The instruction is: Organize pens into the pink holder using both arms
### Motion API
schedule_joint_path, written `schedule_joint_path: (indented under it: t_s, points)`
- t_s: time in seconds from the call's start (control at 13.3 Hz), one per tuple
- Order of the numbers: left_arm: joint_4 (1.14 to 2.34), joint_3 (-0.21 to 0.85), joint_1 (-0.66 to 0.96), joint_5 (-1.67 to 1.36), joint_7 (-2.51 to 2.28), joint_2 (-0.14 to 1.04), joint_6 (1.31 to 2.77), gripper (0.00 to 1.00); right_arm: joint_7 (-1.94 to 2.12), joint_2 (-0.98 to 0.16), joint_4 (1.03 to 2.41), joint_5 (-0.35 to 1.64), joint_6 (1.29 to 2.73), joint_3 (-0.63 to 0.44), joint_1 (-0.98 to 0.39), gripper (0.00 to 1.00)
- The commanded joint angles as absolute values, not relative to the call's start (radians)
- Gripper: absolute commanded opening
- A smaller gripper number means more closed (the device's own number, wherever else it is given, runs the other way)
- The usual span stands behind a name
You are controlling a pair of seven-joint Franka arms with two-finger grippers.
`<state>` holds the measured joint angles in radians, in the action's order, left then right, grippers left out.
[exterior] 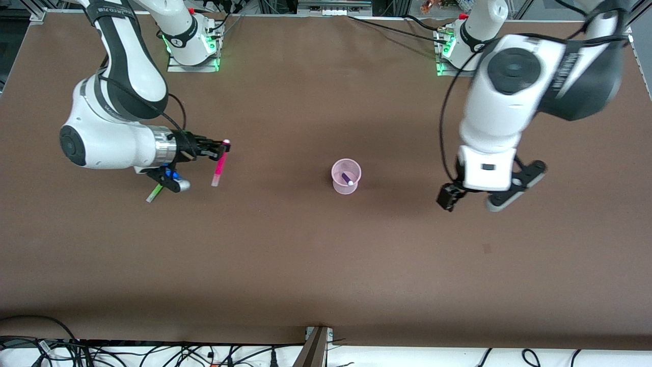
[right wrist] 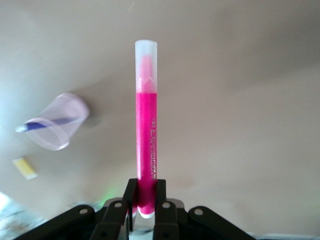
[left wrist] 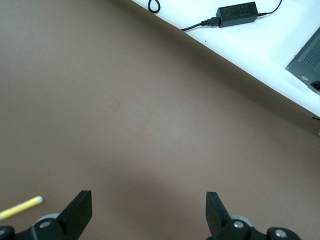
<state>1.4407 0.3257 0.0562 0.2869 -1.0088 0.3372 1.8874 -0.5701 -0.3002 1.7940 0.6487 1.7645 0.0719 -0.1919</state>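
Nearest the front camera, toward the right arm's end of the table, I see the green pen (exterior: 155,193) lying flat on the brown table (exterior: 316,265), partly under the right arm's wrist. Not touched yet, by my reading.

Just above it, the right gripper (exterior: 224,147) hangs over the table at that same end, fingers clamped on the top end of the pink pen (exterior: 219,168). The pen hangs down from the fingers, tilted a little, its pale cap lowest. In the right wrist view the pen (right wrist: 146,125) sits squarely between the two pads (right wrist: 116,212) and points out away from them.

The holder (exterior: 346,176) stands upright mid-table, well apart from both grippers. The purple pen (exterior: 348,179) is already in it, leaning against the wall.

The left gripper (exterior: 471,196) hovers over bare table toward the left arm's end, fingers spread wide and empty; the left wrist view shows both fingertips (left wrist: 80,207) apart with nothing between them. The yellow pen (left wrist: 22,207) shows there, lying flat on the table just beside that gripper.

My tally: one pen in, one in hand, two left on the table. Next, I judge, the pink pen goes across to the holder.
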Motion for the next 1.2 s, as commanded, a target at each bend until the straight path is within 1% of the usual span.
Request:
schedule_joint_path:
  t_s: [0.0, 0.38, 0.53, 0.68, 0.9, 1.13]
  points:
    - [1.492, 0.339, -0.032, 0.200, -0.783, 0.285, 1.885, 1.00, -0.665, -0.360, 1.767, 0.835, 1.828, 0.067, -0.250, 0.00]
    - [1.566, 0.339, -0.190, 0.049, -0.351, 0.241, 1.884, 1.00, -0.759, -0.451, 1.767, 1.235, 2.156, 0.067, -0.455, 0.00]
    - [1.604, 0.339, -0.219, 0.044, -0.257, 0.232, 1.885, 1.00, -0.765, -0.469, 1.766, 1.435, 2.273, 0.067, -0.536, 0.00]
    - [1.647, 0.339, -0.239, 0.043, -0.186, 0.210, 1.894, 1.00, -0.767, -0.483, 1.744, 1.561, 2.363, 0.067, -0.603, 0.00]
    - [1.729, 0.339, -0.278, -0.015, -0.101, 0.152, 1.959, 1.00, -0.772, -0.512, 1.718, 1.631, 2.390, 0.067, -0.629, 0.00]
    - [1.727, 0.339, -0.276, -0.012, -0.081, 0.149, 1.954, 1.00, -0.761, -0.552, 1.713, 1.643, 2.395, 0.067, -0.635, 0.00]
